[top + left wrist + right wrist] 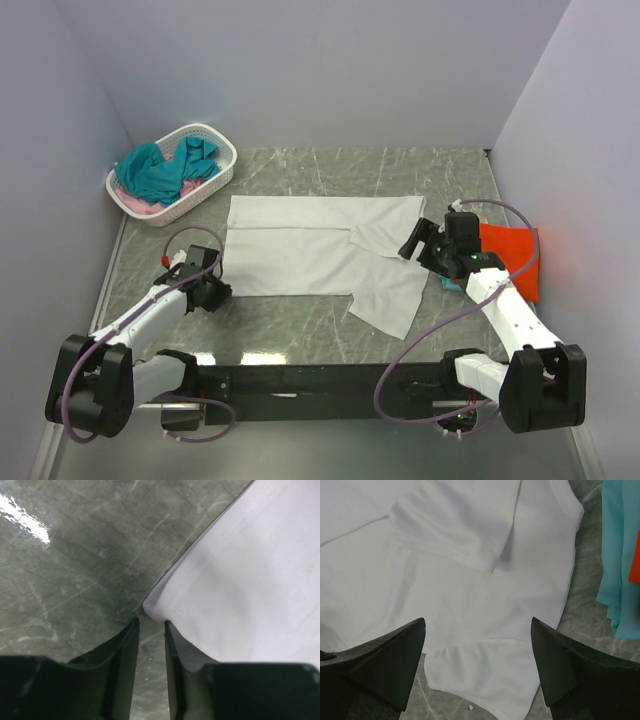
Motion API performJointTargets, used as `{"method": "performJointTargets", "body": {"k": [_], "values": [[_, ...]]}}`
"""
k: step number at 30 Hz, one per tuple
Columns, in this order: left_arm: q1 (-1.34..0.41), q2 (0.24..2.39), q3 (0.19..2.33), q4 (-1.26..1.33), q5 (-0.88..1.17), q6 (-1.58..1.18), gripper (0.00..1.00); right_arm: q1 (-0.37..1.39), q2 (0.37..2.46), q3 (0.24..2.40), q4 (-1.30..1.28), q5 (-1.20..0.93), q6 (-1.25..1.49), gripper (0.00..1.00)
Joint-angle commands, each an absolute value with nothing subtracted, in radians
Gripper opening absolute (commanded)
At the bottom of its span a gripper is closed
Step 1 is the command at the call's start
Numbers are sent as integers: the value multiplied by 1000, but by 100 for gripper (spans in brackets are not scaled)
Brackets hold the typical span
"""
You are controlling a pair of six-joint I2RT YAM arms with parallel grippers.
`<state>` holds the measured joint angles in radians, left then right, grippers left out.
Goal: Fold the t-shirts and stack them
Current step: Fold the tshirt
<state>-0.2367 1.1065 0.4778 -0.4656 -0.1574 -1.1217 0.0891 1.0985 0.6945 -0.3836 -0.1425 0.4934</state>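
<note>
The white t-shirt (320, 250) lies spread flat in the middle of the desk (290, 325), its long side running left to right. At its right end one sleeve (385, 232) is folded over onto the body, and another flap of cloth reaches toward the near edge of the desk.

The left fingers (211, 292) sit low at the shirt's near left corner. In the left wrist view they stand with only a narrow gap between them, and the corner of the white cloth (155, 612) lies right at their tips. Bare desk shows in the gap, and whether the cloth is pinched cannot be told.

The right fingers (416, 242) are spread wide and grasp nothing. They hang over the shirt's right end, with the white cloth and its folded sleeve showing between them in the right wrist view.

Just right of the right arm, an orange-red t-shirt (510, 258) lies on the desk, with a teal t-shirt (450, 283) showing at its left edge, near the white shirt.

At the far left corner stands a white perforated basket (214, 133). It holds crumpled teal t-shirts (160, 170) on top of a pink one (135, 204).
</note>
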Motion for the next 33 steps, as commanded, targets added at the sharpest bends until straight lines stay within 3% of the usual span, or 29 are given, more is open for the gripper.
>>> {"method": "performJointTargets", "body": {"k": [1, 10, 11, 14, 15, 21, 28, 33], "values": [[-236, 1129, 468, -431, -164, -1124, 31, 94, 1100, 681, -371, -129, 468, 92], [-227, 1149, 465, -423, -199, -1127, 29, 94, 1077, 657, -383, -144, 454, 91], [-227, 1160, 463, -419, -196, -1126, 27, 95, 1068, 654, -388, -147, 451, 91], [-225, 1167, 463, -410, -192, -1126, 6, 113, 1043, 647, -408, -153, 431, 90], [-225, 1166, 463, -410, -192, -1123, 1, 150, 1036, 649, -416, -137, 420, 90], [-224, 1120, 459, -419, -213, -1114, 1, 461, 1020, 698, -549, 92, 492, 90], [-224, 1071, 449, -429, -222, -1100, 1, 782, 1067, 672, -675, 146, 636, 89], [-225, 1069, 443, -417, -216, -1097, 1, 919, 1143, 655, -729, 181, 712, 86]]}}
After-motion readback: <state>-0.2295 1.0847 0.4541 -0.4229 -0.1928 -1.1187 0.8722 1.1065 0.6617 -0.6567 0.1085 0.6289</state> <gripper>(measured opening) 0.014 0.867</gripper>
